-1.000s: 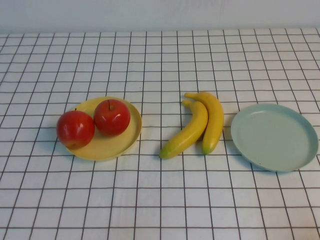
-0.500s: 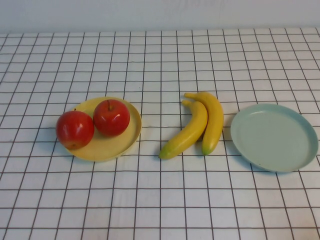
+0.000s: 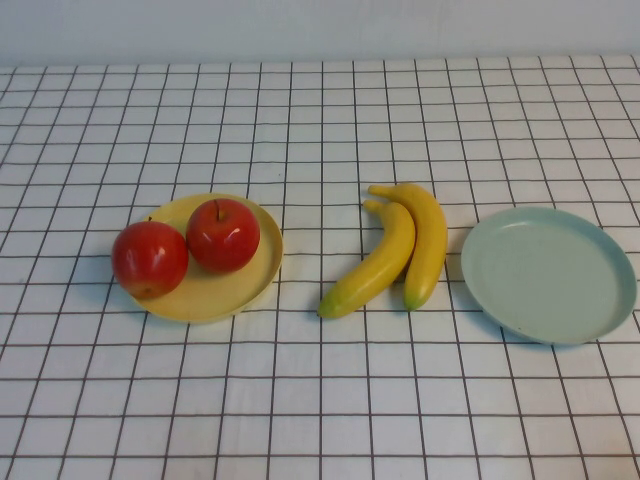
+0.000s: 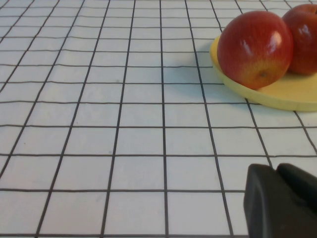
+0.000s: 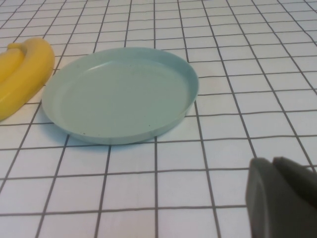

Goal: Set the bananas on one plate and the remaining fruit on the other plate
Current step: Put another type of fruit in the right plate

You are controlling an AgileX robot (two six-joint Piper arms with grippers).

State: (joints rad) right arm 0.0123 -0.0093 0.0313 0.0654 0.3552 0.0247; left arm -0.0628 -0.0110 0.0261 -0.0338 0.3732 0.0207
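— Fruit first: where does each item lie?

— Apples [image 3: 187,245], two, both on the yellow plate [image 3: 250,285] at left centre of the checked tablecloth [image 3: 320,400]. The left one sits at the plate's left rim, the other further in, and the two touch. Bananas [image 3: 400,248], two, lie side by side in contact on the cloth (not on any plate), between the two plates, stems toward the far side.

— And the blue-green plate [image 3: 548,274]?

— It sits at the right, holding nothing, just beside the right banana but apart from it.

— Left gripper [image 4: 282,201]?

— Seen only in its wrist view as a dark body at the frame corner, low over bare cloth near the yellow plate, clear of the apples. State of its jaws: shut.

— Right gripper [image 5: 282,198]?

— Likewise a dark body at the corner of its wrist view, over cloth near the blue-green plate, touching nothing. Jaws: shut. Neither arm appears in the high view.
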